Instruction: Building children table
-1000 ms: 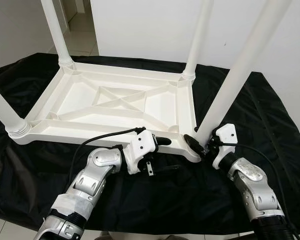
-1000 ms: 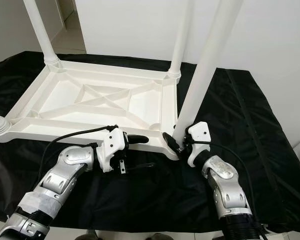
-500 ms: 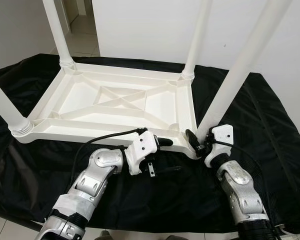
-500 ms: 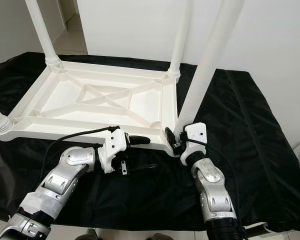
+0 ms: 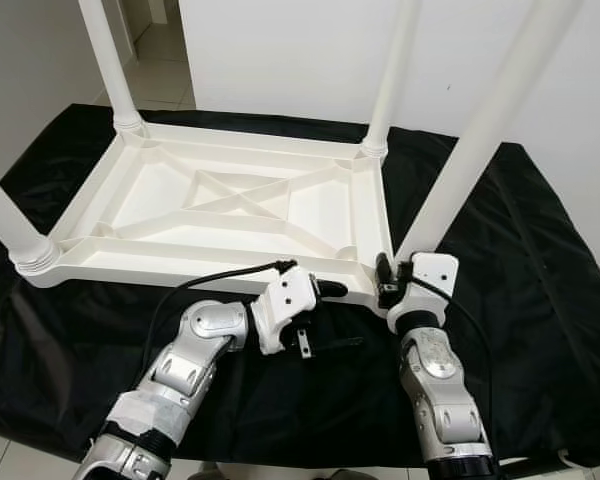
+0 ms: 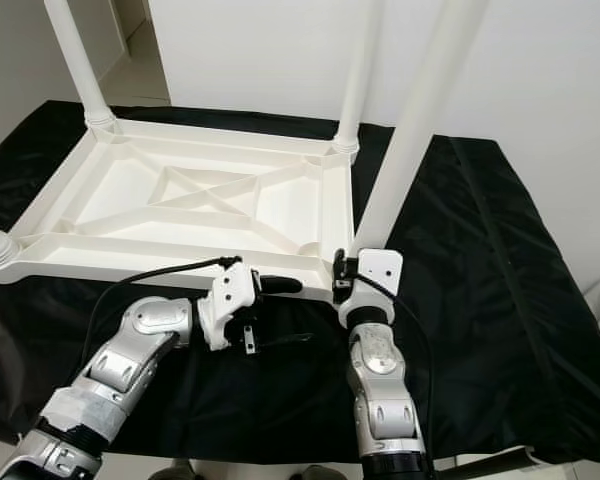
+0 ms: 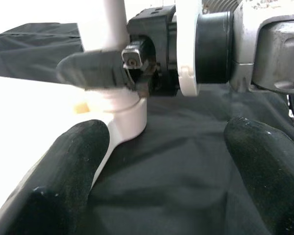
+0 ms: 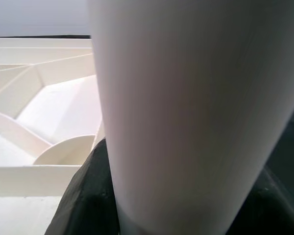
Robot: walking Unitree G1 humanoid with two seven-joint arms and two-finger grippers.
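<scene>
The upside-down table (image 5: 230, 210) is all white, with plain white legs (image 5: 480, 130). The cloth (image 5: 520, 300) under it is black. The arms (image 5: 195, 350) are shiny silver, with black fingers (image 5: 330, 288).

The table (image 5: 230, 215) is white moulded plastic, smooth with a soft sheen, its ribbed underside up. Its legs (image 5: 480, 130) are the same smooth white plastic. Under the table lies a black cloth (image 5: 520, 260), matt and creased. The arms (image 5: 195, 345) are brushed silver metal with white plastic housings; the fingers (image 7: 73, 166) are matt black, faintly rough.
</scene>
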